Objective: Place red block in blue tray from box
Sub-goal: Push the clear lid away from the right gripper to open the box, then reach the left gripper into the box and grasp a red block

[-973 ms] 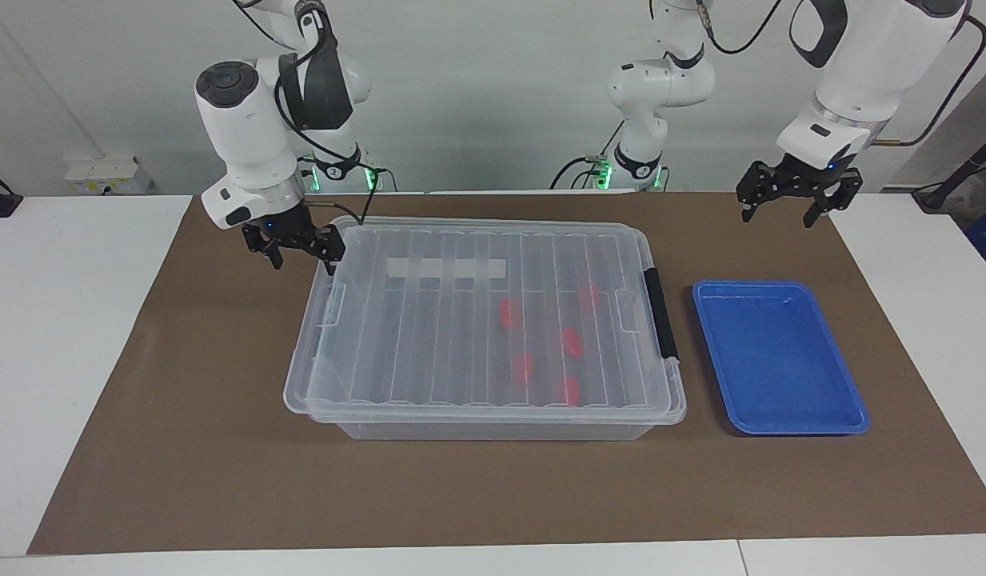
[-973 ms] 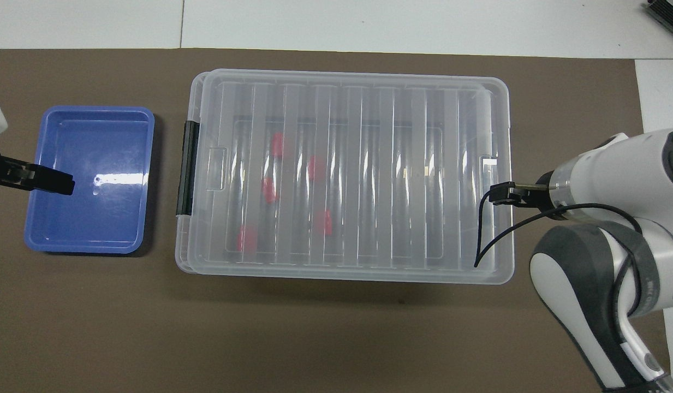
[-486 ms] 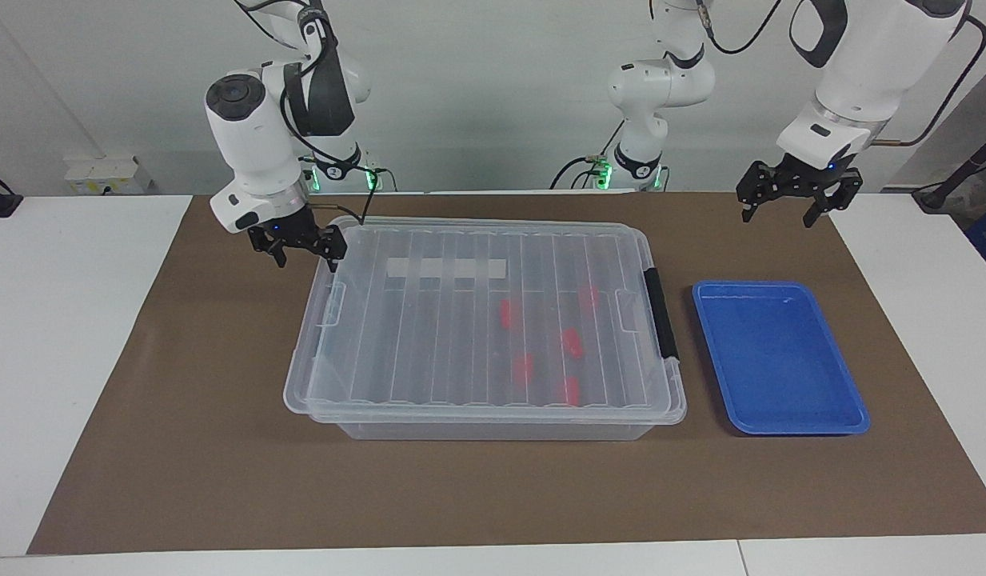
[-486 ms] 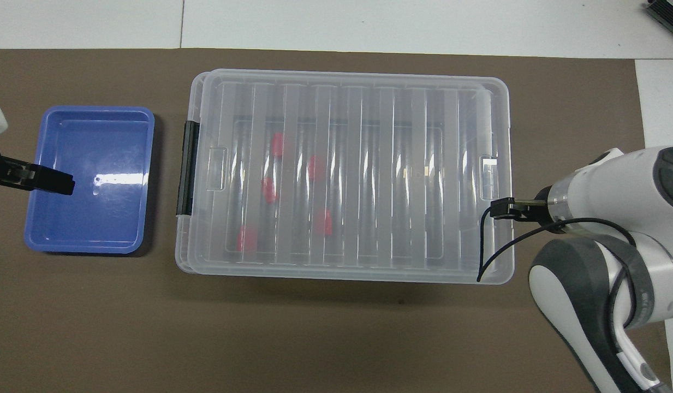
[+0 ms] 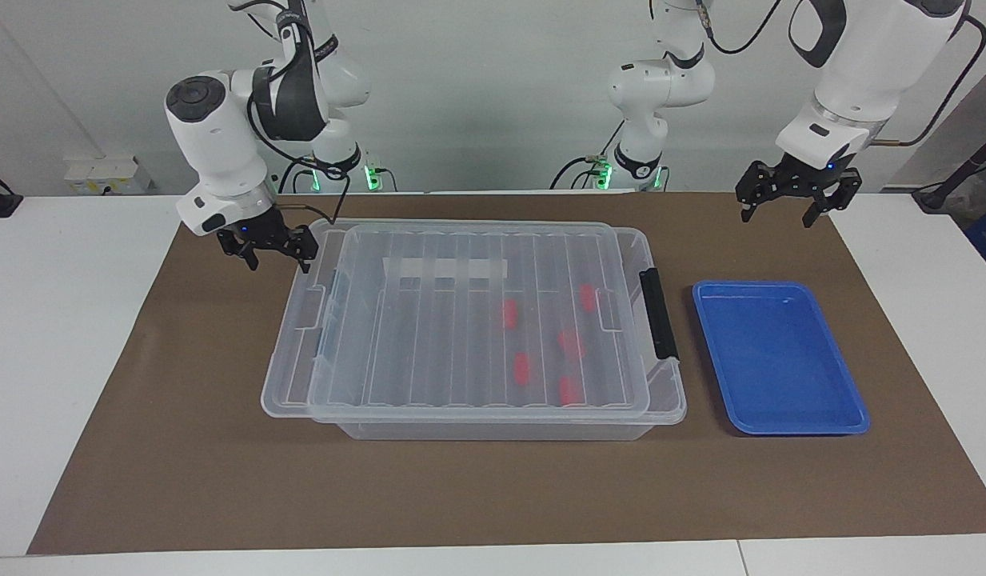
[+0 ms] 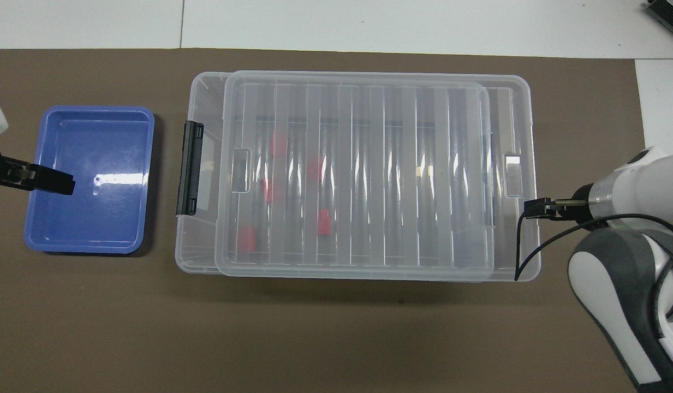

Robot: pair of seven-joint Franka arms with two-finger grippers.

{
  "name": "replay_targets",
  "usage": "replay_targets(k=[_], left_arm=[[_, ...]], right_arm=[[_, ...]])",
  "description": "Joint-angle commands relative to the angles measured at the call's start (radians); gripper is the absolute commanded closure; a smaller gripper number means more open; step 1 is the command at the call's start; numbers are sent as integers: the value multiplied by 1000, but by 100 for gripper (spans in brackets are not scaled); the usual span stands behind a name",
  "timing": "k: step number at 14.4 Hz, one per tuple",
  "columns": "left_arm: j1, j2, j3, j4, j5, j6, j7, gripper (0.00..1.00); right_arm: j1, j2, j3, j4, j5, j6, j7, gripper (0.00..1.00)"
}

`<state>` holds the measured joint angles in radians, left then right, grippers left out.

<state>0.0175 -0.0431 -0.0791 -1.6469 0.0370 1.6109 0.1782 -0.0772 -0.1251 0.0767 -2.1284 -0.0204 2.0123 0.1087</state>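
The clear box point(image 5: 493, 430) stands mid-mat, also in the overhead view point(image 6: 197, 93). Its ribbed lid point(image 5: 429, 336) lies shifted toward the right arm's end, overhanging there and baring a strip by the black clip point(image 5: 658, 314). Several red blocks point(image 5: 509, 314) lie inside under the lid, toward the clip end point(image 6: 323, 222). The empty blue tray point(image 5: 780, 356) sits beside the clip end point(image 6: 96, 218). My right gripper point(image 5: 278, 260) is at the lid's overhanging end edge point(image 6: 535, 208). My left gripper point(image 5: 780, 214) hangs open and empty, raised over the tray's side away from the box.
A brown mat point(image 5: 181, 448) covers the table's middle, with white table at both ends. A white label strip point(image 5: 445, 268) shows through the lid. A black cable point(image 6: 524, 245) loops from the right wrist over the lid's corner.
The right gripper first moved along the lid's end edge toward the robots, then toward the right arm's end, and the lid slid with it. The left arm has not moved.
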Motion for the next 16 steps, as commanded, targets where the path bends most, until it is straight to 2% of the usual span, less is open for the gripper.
replay_targets(k=[1, 5, 9, 10, 13, 16], left_arm=[[-2, -24, 4, -22, 6, -5, -5, 0], [-17, -46, -1, -16, -2, 0, -83, 0], [-24, -49, -17, -11, -38, 14, -380, 0], [-48, -50, -25, -22, -73, 47, -508, 0], [-201, -46, -25, -67, -78, 191, -884, 0], [-293, 30, -25, -68, -75, 277, -979, 0]], right_arm=[[-61, -27, 6, -30, -7, 11, -52, 1], [-124, -25, 6, -27, -7, 5, -122, 1], [-205, -21, 2, -13, -9, -23, -228, 1], [-219, -19, 2, -10, -13, -20, -254, 1], [-263, 4, 0, 37, -24, -30, -336, 1], [-273, 4, -2, 39, -49, -29, -340, 1]])
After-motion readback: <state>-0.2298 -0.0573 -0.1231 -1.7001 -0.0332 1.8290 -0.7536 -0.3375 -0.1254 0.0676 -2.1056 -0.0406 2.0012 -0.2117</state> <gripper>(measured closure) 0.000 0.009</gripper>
